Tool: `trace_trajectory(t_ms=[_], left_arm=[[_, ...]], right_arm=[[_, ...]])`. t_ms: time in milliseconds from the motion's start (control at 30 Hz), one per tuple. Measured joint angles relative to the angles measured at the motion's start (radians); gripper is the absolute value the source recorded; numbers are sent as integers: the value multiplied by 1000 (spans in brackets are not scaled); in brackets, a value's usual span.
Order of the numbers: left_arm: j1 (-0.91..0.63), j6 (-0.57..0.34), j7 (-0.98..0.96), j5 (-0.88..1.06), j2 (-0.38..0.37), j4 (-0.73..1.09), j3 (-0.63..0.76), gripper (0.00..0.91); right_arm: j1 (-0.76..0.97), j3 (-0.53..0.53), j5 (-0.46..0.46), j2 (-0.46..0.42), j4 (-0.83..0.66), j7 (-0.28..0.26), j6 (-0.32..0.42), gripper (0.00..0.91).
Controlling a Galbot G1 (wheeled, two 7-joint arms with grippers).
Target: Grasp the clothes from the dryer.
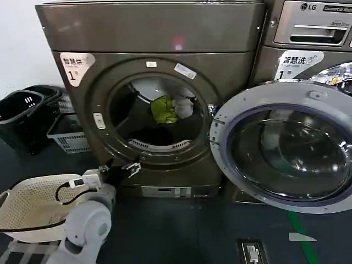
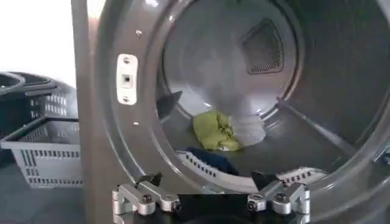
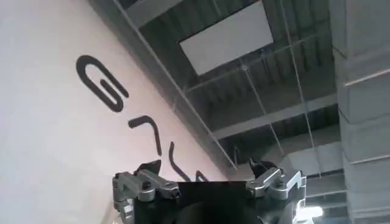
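The large bronze-grey front-loading dryer (image 1: 154, 99) fills the upper middle of the head view. It has a white sticker with the number 1 (image 1: 76, 66) at its upper left corner. Its round glass door with a grey ring (image 1: 286, 146) is swung fully open to the right side of the frame and stands in front of a second machine with an LG logo (image 1: 308, 33).

Inside the drum, the clothes (image 1: 168, 110) lie as a soft bundle of yellow-green cloth with a whitish-grey piece just beside it on the right, a little above the centre of the porthole. In the left wrist view the same bundle (image 2: 216, 131) rests on the drum floor near the back wall, and a dark piece of fabric (image 2: 210, 159) lies nearer to the opening, close to the lower rim.

The left gripper (image 1: 118, 171) is in the lower left of the head view, in front of the lower rim of the porthole and outside the drum. Its two fingers (image 2: 143, 198) are spread wide apart and hold nothing. It is well apart from the clothes.

A cream woven basket (image 1: 33, 206) stands at the bottom left corner, beside the left arm. A black basket (image 1: 25, 118) and a grey basket with slots (image 1: 69, 135) stand at the left edge.

The right gripper (image 3: 207, 182) points up toward a ceiling and a white wall with dark letters; its fingers are also apart and empty.
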Motion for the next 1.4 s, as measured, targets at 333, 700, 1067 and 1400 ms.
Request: trace_trajectory(t_ms=[333,700,1067,1400], left_arm=[[-2,0,0,-1,-1,0,4,907],[-16,0,2,2,-8,9,11,907],[-50,0,4,13,-18,41,31,907],[-86,0,8,22,-21,68,45,907]], right_arm=[[-3,3,-2,-1,1,-1,9,907],[-4,4,-5,-1,-2,-2,15,907],[-9,8,-6,-1,-4,-3,18,907],[-9,8,-7,-2,-4,-5,24,907]])
